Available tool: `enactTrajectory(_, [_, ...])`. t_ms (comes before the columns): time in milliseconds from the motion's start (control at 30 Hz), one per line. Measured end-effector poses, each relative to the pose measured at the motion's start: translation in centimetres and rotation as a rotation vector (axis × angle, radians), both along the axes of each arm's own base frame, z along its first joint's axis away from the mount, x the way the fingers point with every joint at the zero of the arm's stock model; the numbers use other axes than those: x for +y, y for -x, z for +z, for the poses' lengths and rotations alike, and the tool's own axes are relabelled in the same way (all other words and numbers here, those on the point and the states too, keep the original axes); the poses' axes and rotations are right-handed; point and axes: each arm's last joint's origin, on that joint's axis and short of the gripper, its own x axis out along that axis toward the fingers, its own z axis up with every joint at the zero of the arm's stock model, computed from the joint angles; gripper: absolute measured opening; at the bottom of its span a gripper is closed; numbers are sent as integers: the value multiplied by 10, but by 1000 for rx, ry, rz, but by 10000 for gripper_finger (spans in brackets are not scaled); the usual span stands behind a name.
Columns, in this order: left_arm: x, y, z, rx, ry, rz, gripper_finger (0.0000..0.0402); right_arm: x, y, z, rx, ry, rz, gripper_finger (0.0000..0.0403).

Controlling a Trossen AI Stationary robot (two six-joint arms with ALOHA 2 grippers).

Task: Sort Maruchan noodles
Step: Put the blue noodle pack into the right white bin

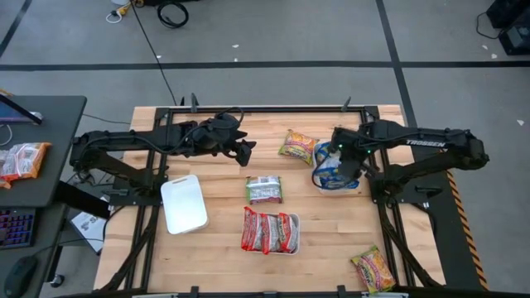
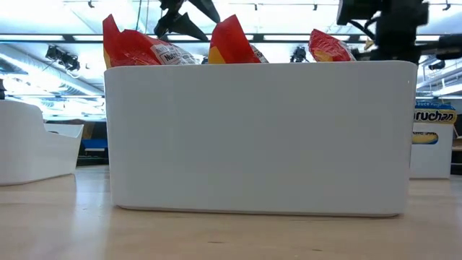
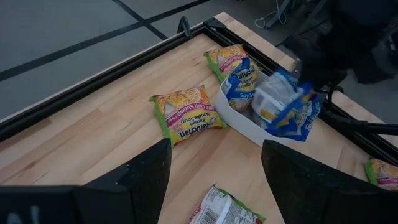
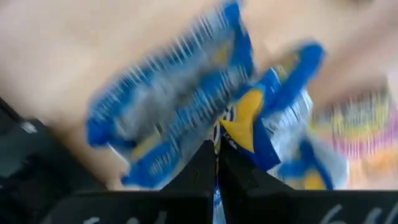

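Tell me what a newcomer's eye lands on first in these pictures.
The right gripper, shut on a blue-and-yellow noodle packet, holds it over the white tray at the table's right side, where other blue packets already lie. Near the table's middle, another white tray stands packed with red packets. The left gripper hangs open above the table's far left part, holding nothing.
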Motion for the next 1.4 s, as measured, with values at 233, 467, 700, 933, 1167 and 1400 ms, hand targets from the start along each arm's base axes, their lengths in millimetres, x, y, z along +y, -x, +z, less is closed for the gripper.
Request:
enactTrajectory(233, [-1, 0, 0, 1, 9, -16, 254, -8, 10, 9, 68, 174, -135, 11])
enactTrajectory(467, [-1, 0, 0, 2, 8, -16, 254, -10, 19, 20, 120, 167, -168, 10])
enactTrajectory(700, [-1, 0, 0, 0, 8, -16, 254, -18, -1, 6, 87, 98, -280, 10])
enactTrajectory(933, [-9, -1, 0, -12, 54, -67, 254, -26, -22, -28, 166, 54, -310, 10])
enactTrajectory(1167, [-23, -3, 2, -24, 33, -131, 254, -31, -42, -38, 77, -24, -376, 11])
enactTrajectory(1400, [-25, 0, 5, -41, 16, -113, 254, -32, -41, -35, 42, -19, -626, 55])
